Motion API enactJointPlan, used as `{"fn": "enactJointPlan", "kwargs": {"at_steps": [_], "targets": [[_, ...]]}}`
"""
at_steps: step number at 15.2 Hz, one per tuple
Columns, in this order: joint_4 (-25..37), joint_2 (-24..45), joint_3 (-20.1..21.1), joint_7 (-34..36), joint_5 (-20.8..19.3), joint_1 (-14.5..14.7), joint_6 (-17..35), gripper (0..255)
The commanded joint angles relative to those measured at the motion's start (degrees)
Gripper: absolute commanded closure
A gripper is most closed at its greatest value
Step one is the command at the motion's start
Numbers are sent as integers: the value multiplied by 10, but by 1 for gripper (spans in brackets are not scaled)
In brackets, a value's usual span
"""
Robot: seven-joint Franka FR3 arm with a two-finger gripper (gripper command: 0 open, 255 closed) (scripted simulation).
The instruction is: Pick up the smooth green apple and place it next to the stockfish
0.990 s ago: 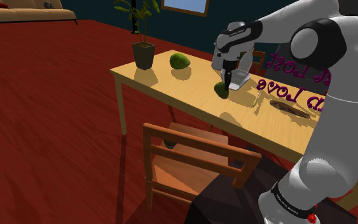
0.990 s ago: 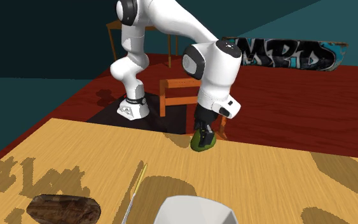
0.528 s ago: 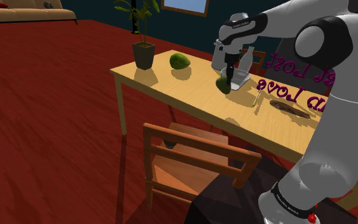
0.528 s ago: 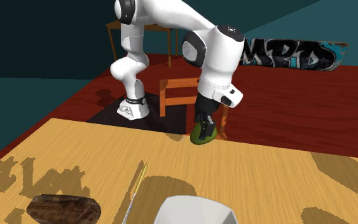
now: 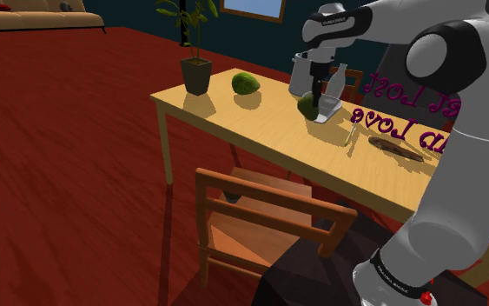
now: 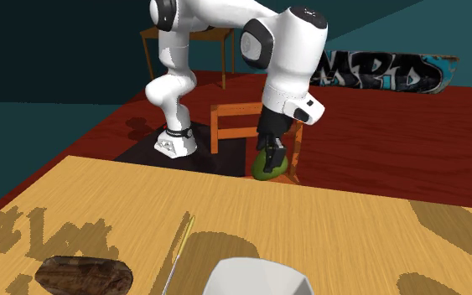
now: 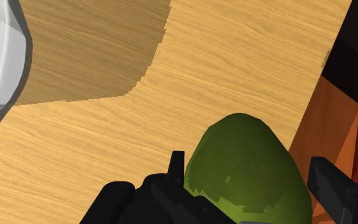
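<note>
Matt olive-green apple, pale grained wooden table, rough brown stockfish, smooth white arm

This looks like a room in a home. There is a wooden table, a wooden chair, a plant in a pot, a sofa, a red floor and dark blue-green walls.
</note>
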Motion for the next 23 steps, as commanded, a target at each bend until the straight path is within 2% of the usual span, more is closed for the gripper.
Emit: {"fn": "enactJointPlan", "kwargs": {"at_steps": [1, 8, 15, 23], "targets": [[19, 1, 0, -1, 0, -1, -17, 255], [71, 3, -2, -4, 1, -4, -69, 255], [-34, -79, -33, -63, -38, -32, -34, 255], [-105, -140, -75, -141, -76, -75, -9, 255]]}}
